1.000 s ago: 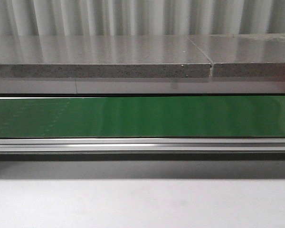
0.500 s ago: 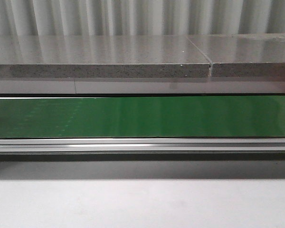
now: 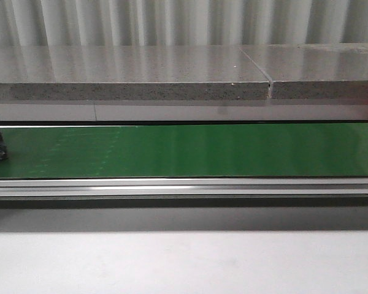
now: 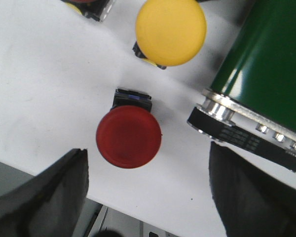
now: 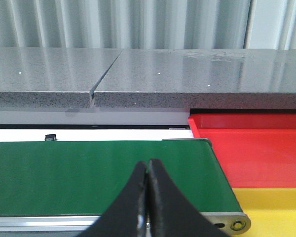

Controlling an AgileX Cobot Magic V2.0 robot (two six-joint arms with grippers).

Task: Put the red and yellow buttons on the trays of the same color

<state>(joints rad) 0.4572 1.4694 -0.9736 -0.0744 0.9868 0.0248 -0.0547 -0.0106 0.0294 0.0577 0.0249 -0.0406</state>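
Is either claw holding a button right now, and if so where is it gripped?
Neither. The left claw is open above the red button, its fingers clear of it. The right claw is shut on nothing, over the belt.

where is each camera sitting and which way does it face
Front view: looks forward and level across the green conveyor belt to a grey stone ledge; none of the robot shows.
Left wrist view: looks straight down past open left gripper on a red button and yellow button on white surface.
Right wrist view: looks level along the belt end, shut right gripper in front, red tray and yellow tray beside.
Shared: all three show the green belt.
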